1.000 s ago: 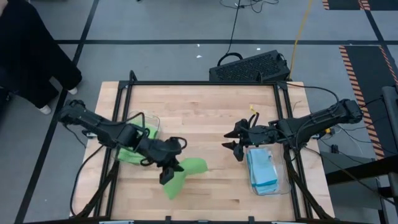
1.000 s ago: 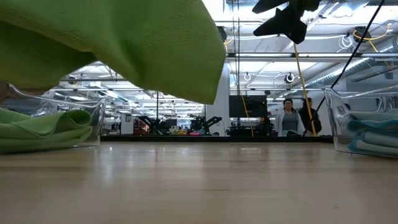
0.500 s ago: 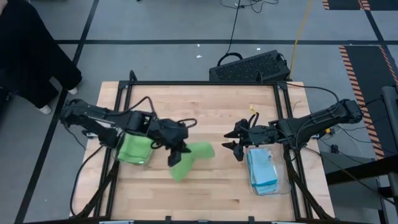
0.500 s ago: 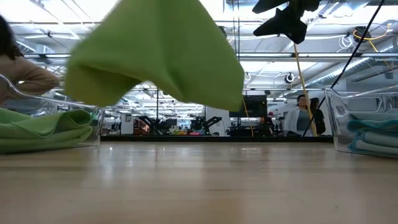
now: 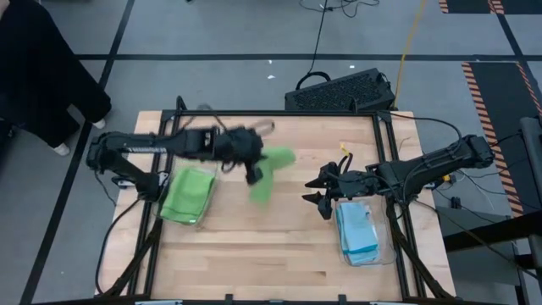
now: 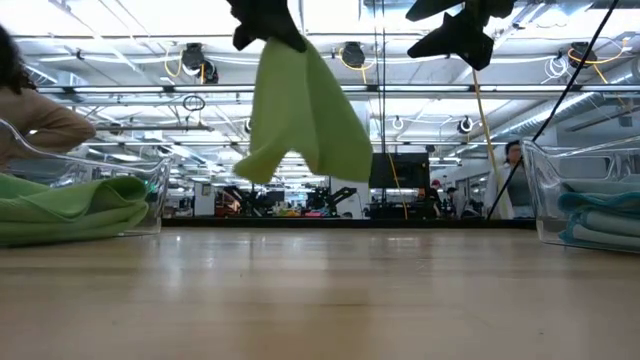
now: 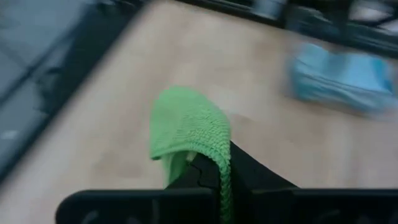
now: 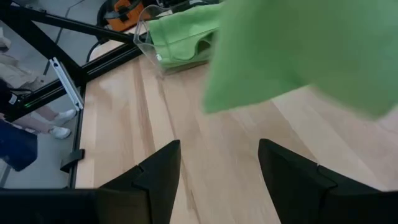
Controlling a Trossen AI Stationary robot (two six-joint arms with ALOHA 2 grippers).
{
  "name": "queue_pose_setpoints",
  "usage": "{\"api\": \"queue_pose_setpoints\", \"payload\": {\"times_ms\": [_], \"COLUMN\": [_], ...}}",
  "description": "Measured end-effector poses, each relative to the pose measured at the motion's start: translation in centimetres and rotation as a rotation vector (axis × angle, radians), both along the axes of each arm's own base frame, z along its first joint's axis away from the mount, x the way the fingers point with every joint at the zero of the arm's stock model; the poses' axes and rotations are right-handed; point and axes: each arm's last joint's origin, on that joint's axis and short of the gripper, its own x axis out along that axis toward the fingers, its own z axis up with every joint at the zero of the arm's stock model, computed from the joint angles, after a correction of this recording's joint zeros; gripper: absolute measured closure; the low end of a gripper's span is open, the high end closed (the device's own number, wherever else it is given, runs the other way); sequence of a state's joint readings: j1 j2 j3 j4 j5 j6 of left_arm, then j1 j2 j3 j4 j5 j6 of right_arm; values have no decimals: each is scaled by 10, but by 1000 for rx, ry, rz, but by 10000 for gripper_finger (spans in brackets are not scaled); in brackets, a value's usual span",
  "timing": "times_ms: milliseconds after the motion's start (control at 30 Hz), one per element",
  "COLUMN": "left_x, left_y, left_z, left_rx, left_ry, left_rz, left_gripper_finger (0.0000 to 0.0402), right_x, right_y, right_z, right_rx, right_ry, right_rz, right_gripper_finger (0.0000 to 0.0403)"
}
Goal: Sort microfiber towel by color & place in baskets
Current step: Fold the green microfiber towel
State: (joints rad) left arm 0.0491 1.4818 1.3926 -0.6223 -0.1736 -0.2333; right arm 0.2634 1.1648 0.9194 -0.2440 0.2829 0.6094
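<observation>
**Green towel aloft in left gripper**

From above, your left gripper (image 5: pixel 251 172) reaches mid-table, fingers pinched on a soft green towel (image 5: pixel 269 169) dangling below them. Your right gripper (image 5: pixel 318 194) hovers by the blue-filled basket (image 5: pixel 364 234), fingers spread and empty. At table height, the towel hangs clear of the smooth wood table (image 6: pixel 320 300). A green-filled basket (image 6: pixel 80 200) sits beside.

Robotics lab or industrial hall. Open ceiling with strip lights (image 6: pixel 120 92) at 12 o'clock, hazard-striped floor tape (image 5: pixel 495 80) toward 2 o'clock. Wooden table (image 5: pixel 279 246) in black frame.
</observation>
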Motion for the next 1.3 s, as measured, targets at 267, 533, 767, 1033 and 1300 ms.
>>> {"api": "queue_pose_setpoints", "payload": {"times_ms": [267, 533, 767, 1033, 1300], "left_x": [6, 64, 100, 92, 76], "left_y": [83, 54, -18, -44, -6], "left_z": [9, -69, -136, -105, -62], "left_rx": [333, 243, 230, 233, 170], "left_ry": [154, 328, 426, 399, 306], "left_rz": [94, -69, -286, -296, -94], "left_gripper_finger": [398, 390, 322, 168, 97], "right_x": [0, 0, 0, 0, 0], "right_y": [0, 0, 0, 0, 0], "right_z": [0, 1, 1, 1, 1], "right_rx": [0, 2, 2, 2, 3], "right_ry": [0, -8, -8, -8, -9], "right_rz": [0, 0, 0, 0, 0], "right_gripper_finger": [195, 195, 195, 195, 195]}}
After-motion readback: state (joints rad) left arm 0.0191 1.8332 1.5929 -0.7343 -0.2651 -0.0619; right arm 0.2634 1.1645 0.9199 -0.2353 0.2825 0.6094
